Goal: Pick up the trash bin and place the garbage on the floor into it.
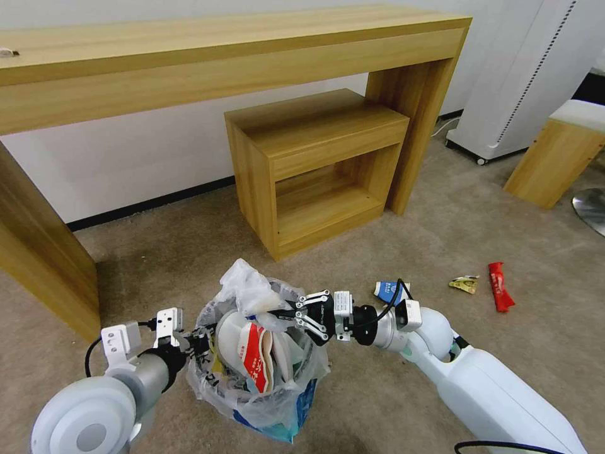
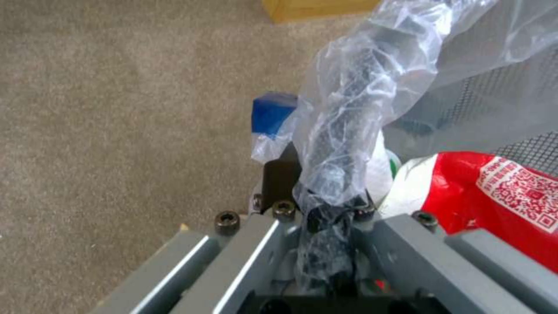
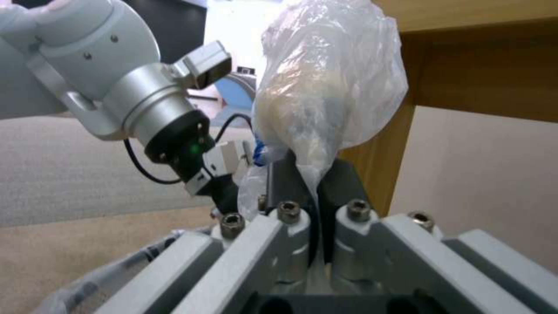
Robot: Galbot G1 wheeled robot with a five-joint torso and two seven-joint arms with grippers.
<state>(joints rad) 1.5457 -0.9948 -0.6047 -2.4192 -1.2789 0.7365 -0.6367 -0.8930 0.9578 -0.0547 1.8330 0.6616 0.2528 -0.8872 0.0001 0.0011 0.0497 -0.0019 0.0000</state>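
The trash bin (image 1: 265, 372) stands on the floor (image 1: 441, 239) just in front of me, lined with a crinkled clear bag that is blue low down. Inside lie white slippers (image 1: 230, 337) and a red-white cup (image 1: 255, 359). My left gripper (image 1: 192, 345) is shut on the bin's plastic-wrapped rim (image 2: 334, 174). My right gripper (image 1: 277, 313) is shut on a bunch of clear plastic (image 3: 328, 87) above the bin; I cannot tell if it is the liner. More garbage lies to the right: a blue-white cup (image 1: 387, 291), a yellow wrapper (image 1: 464, 284), a red wrapper (image 1: 500, 287).
A long wooden desk (image 1: 220, 57) spans the back wall, with a small wooden shelf unit (image 1: 315, 164) under it. Its left leg (image 1: 38, 252) stands near the bin. At the right are a white appliance (image 1: 523, 75), a wooden bench (image 1: 554, 157) and a metal chair base (image 1: 592, 211).
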